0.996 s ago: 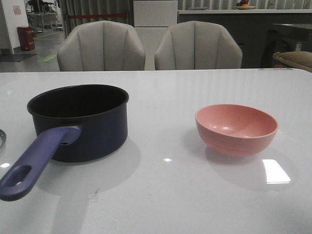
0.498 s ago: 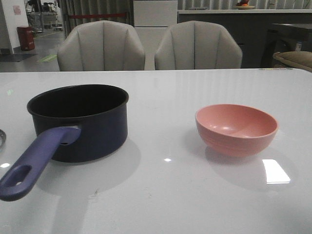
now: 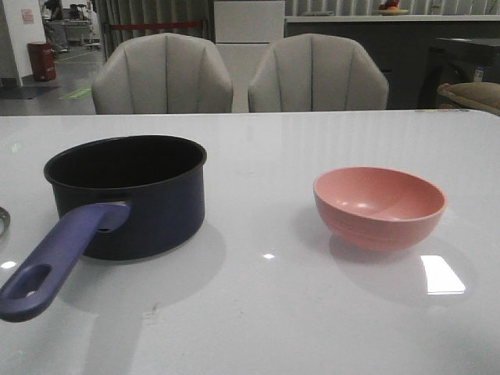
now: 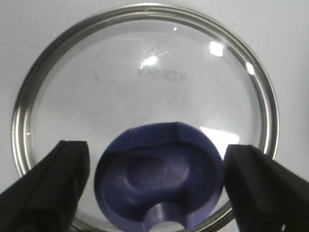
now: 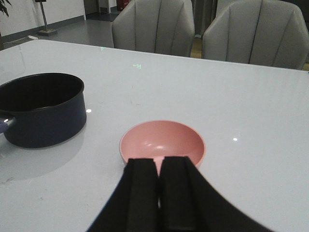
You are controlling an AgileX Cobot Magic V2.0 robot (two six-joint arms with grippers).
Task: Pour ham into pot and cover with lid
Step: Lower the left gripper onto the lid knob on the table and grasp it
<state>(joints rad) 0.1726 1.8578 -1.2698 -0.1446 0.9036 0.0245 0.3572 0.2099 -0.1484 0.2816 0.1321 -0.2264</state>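
The dark navy pot [image 3: 133, 195] stands at the table's left, its long purplish handle [image 3: 55, 262] pointing toward the near edge. Its black inside shows nothing I can make out, and the ham is hidden from every view. The glass lid [image 4: 145, 82] lies flat on the table. Only a sliver of the lid [image 3: 2, 221] shows at the front view's left edge. My left gripper [image 4: 157, 162] is open above it, one finger on each side of the blue knob [image 4: 159, 179]. My right gripper [image 5: 159, 162] is shut, just short of the pink bowl [image 5: 162, 141].
The pink bowl [image 3: 380, 207] sits to the right of the pot [image 5: 41, 108] and looks empty. Two grey chairs [image 3: 238, 74] stand behind the white table's [image 3: 266, 312] far edge. Neither arm shows in the front view.
The pot and bowl have not moved. The lid's sliver at the front view's left edge narrowed slightly, then returned.
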